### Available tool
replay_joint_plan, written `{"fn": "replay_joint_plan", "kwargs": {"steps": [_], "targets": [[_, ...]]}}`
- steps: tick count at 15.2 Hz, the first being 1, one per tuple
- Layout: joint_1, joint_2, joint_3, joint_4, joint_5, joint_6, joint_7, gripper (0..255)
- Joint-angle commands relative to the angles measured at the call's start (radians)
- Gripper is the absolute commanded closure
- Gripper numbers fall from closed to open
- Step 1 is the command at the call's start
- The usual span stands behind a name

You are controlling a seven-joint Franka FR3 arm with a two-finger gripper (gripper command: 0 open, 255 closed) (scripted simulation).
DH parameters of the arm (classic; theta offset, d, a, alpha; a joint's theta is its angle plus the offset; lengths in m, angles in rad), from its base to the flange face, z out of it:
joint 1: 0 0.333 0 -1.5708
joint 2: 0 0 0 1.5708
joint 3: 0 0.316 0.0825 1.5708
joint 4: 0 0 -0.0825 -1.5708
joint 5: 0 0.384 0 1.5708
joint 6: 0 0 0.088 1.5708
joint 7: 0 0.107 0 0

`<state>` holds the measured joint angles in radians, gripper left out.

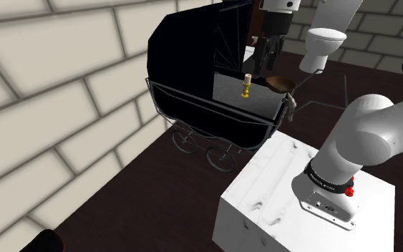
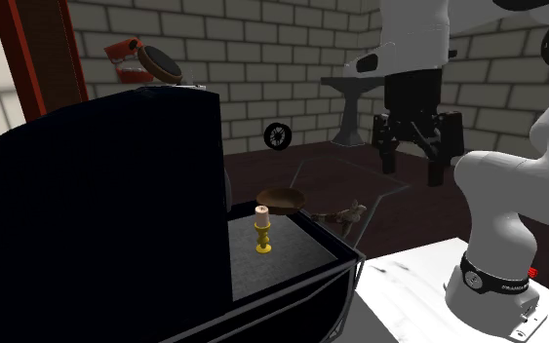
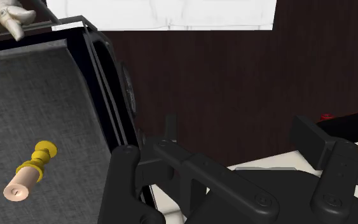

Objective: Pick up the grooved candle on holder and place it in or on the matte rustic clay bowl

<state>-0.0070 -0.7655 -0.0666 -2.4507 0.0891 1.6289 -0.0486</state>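
Note:
A pale grooved candle on a gold holder (image 1: 246, 87) (image 2: 261, 230) (image 3: 30, 179) stands upright on the grey bed of a black pram (image 1: 214, 107). Just behind it in the second exterior view sits a brown clay bowl (image 1: 280, 84) (image 2: 282, 201), at the bed's open end. My black gripper (image 1: 268, 54) (image 2: 411, 161) (image 3: 217, 143) hangs open and empty, well above the pram. It is off to the side of the bed, past the pram's rim and over the dark floor. The candle is away from the fingers (image 3: 128, 172), not between them.
The pram's tall black hood (image 2: 97, 214) rises close beside the candle. A small pale figurine (image 2: 352, 212) (image 3: 6, 16) rests at the bed's corner near the bowl. A white toilet (image 1: 326, 39) and brick walls stand behind. The white stand (image 1: 278, 193) lies beside the pram.

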Motion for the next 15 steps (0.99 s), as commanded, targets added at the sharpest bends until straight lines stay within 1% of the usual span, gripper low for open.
{"fn": "replay_joint_plan", "kwargs": {"steps": [1,8,15], "targets": [[0.000,0.000,0.000,0.000,0.000,0.000,0.000,0],[-0.036,0.138,-0.110,-0.013,-0.105,0.153,-0.172,0],[-0.059,0.332,-0.216,0.039,-0.170,0.311,-0.335,0]]}}
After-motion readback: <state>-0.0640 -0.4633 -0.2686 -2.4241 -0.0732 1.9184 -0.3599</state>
